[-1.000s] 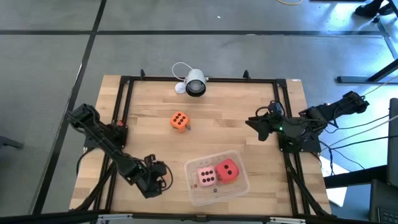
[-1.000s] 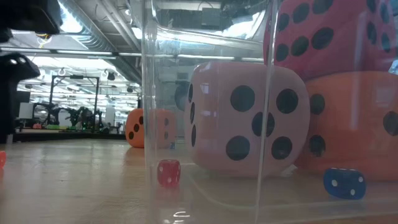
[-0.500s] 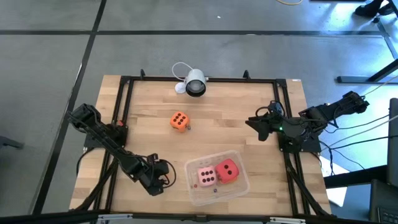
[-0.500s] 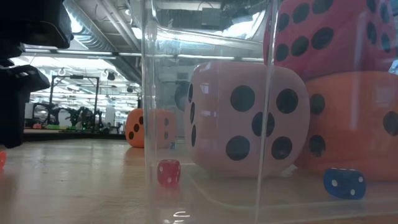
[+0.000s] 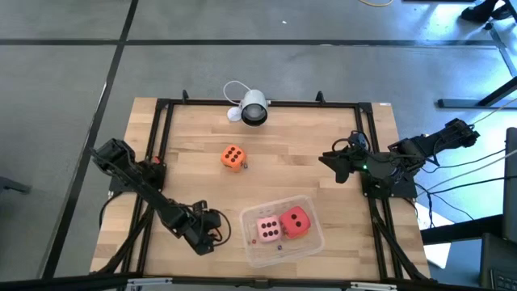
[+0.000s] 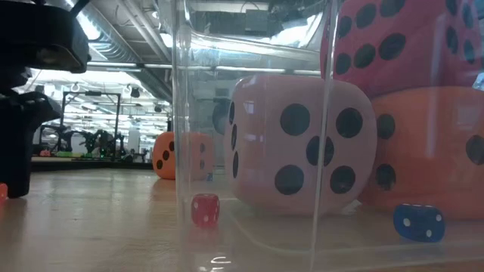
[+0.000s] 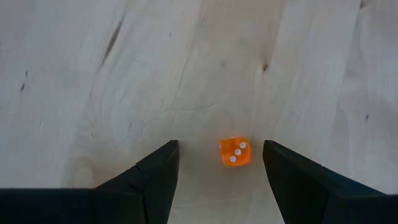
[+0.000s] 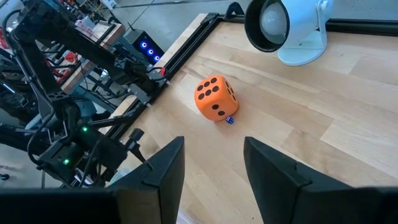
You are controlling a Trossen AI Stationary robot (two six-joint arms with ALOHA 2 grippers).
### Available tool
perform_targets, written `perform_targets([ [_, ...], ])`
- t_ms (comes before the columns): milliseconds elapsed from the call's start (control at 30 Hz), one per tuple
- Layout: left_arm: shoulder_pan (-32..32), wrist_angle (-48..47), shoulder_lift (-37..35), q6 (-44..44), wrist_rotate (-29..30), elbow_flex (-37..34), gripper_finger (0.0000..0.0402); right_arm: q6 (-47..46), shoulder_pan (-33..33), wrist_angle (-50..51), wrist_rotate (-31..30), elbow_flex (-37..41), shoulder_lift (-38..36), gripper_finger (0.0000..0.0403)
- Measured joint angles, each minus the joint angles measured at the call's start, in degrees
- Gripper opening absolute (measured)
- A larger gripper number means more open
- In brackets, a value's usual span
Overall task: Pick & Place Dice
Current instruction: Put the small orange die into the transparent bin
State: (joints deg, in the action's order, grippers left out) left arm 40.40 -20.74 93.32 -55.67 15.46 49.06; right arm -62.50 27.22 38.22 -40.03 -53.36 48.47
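Pale wood worktop [image 5: 307, 170]: your left hand [image 7: 217, 163] has crept nearer the tub [image 5: 313, 242], fingers apart over a tiny orange die [image 7: 234, 151]. Your right hand [image 8: 211, 163] waits, spread, facing the orange dice [image 5: 233, 157]; pink dice [image 5: 267, 229] and red dice [image 5: 296, 221] are tubbed.

Grey floor [image 5: 242, 69], strip-lit ceiling [image 6: 128, 38]

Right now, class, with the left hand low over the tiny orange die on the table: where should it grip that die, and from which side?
Grip the tiny orange die on two opposite flat side faces, coming straight down. It lies flat on bare wood, between the left hand's open fingers, with nothing close beside it.
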Motion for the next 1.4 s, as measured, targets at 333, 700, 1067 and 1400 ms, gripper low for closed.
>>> perform_targets([
  [333, 0.0, 0.3, 1.9, -0.4, 0.9, 0.1, 0.0223, 0.0, 0.0, 0.0, 0.0, 0.0, 0.0, 0.0164],
  [700, 0.0, 0.3, 2.0, -0.2, 0.4, 0.0, 0.0135, 0.2, 0.0, 0.0, -1.1, 0.0, 0.0, 0.0164],
  [1067, -0.1, 0.6, 2.1, 0.8, -0.2, 0.0, 0.0039, 0.4, 0.0, 0.0, -1.1, 0.0, 0.0, 0.0164],
  [1400, -0.1, 0.4, 2.1, 0.4, -0.3, 0.0, 0.0011, 0.4, 0.0, 0.0, -1.1, 0.0, 0.0, 0.0164],
])
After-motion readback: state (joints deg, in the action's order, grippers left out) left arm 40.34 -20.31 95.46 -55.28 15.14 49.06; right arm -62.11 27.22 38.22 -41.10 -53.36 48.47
